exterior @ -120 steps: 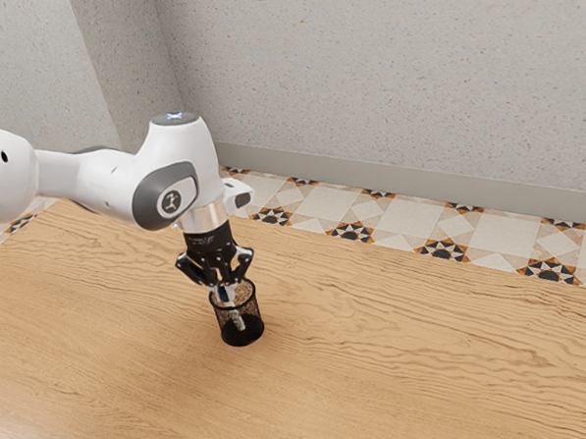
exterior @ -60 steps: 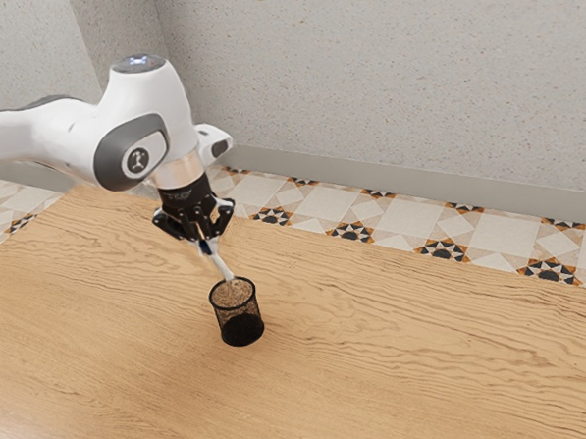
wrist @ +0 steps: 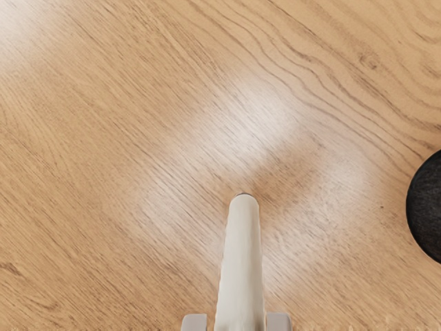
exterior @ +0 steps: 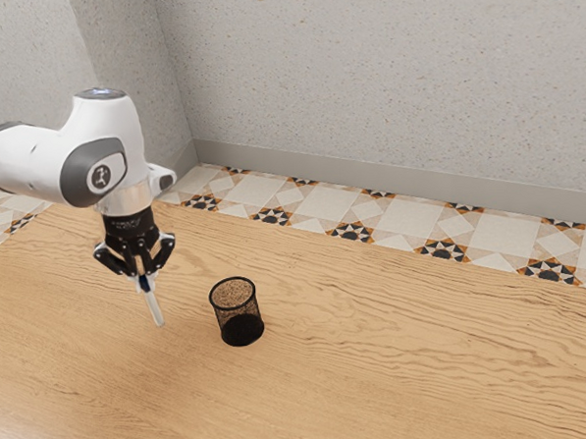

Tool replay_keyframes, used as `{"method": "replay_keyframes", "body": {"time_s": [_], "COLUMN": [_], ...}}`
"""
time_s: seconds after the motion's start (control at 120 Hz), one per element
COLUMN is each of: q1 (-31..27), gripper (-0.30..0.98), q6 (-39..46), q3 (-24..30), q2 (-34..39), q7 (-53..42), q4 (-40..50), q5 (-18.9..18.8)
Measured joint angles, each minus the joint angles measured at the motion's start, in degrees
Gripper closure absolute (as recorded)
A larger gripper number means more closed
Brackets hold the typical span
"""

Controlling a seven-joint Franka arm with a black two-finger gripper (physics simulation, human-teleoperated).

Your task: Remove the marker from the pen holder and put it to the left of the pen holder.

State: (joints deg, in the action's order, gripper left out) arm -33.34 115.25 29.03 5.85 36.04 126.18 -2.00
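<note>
Pincer [exterior: 146, 281]: black, clamped around marker [exterior: 156, 308] | marker: smooth whitish cylinder, slightly tilted, jutting below pincer | pen holder [exterior: 242, 328]: black mesh cup, round-rimmed, upright, lower than pincer, toward exterior view's right | table [exterior: 399, 371]: grained wood, beneath pincer

Marker [exterior: 156, 309] in my hold, out of the pen holder [exterior: 243, 329].
I have the slim, pale marker pinched near its upper end, its small grey tip pointing down, the barrel leaning slightly, near the pen holder and apart from it, toward the exterior view's left; the round, black mesh pen holder stands upright and open-topped on the wooden table [exterior: 399, 371].
</note>
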Motion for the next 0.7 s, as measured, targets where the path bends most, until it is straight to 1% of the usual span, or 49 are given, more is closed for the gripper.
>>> {"method": "replay_keyframes", "body": {"time_s": [0.283, 0.317, 0.45, 0.508, 0.633, 0.7], "q1": [0.2, 0.2, 0.2, 0.3, 0.1, -0.6], "gripper": [0.78, 0.76, 0.46, 0.35, 0.19, 0.14], "q6": [2.1, 2.2, 2.7, 2.9, 3.1, 1.6], "q3": [0.3, 0.3, 0.3, 0.3, 0.4, 2.0], "q2": [-2.0, -2.1, -2.1, -2.1, -1.7, 1.5], "q7": [0.4, 0.5, 0.1, -0.1, -0.4, -1.3], "q4": [0.4, 0.4, 0.3, 0.2, 0.0, -1.8], "q5": [0.5, 0.5, 1.1, 1.3, 1.5, 1.4]}}
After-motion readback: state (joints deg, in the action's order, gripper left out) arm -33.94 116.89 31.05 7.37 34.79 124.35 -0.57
